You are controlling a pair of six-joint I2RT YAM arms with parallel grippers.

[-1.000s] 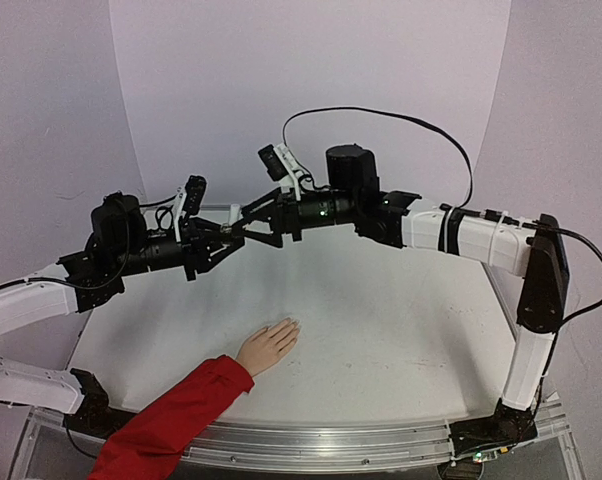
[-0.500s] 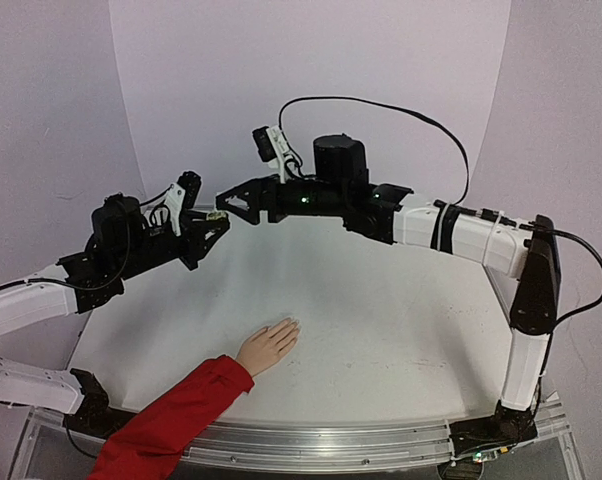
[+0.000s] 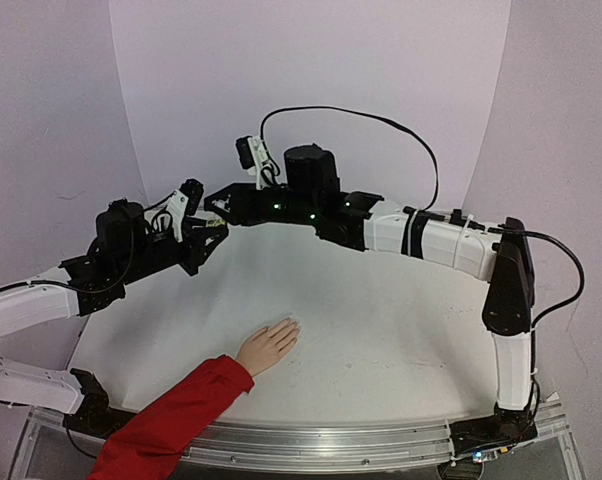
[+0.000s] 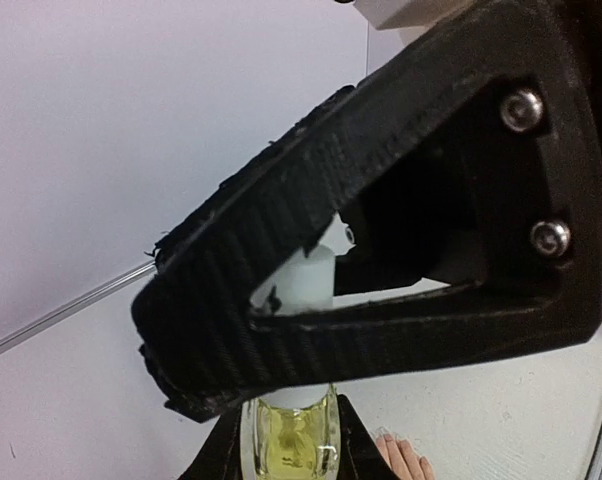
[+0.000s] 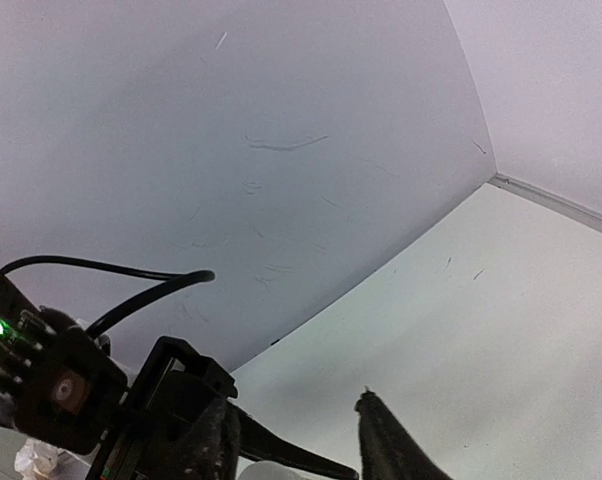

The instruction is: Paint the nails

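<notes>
Left claw (image 3: 209, 232) is clamped on the bottle (image 4: 291, 450), raised near the far-left corner. Right claw (image 3: 219, 203) straddles the cap (image 4: 306, 280); you cannot tell its grip. Nails (image 3: 292, 326) lie near the middle of the table, fingers pointing far-right, left arm nearer.

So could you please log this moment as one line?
left gripper: holding bottle | right gripper: open around white cap | hand: flat on table, untouched

Nails (image 3: 293, 323) too small to make out from above; yellow-green bottle (image 4: 291, 450) cut by the bottom edge; white cap (image 4: 307, 285) partly hidden.
</notes>
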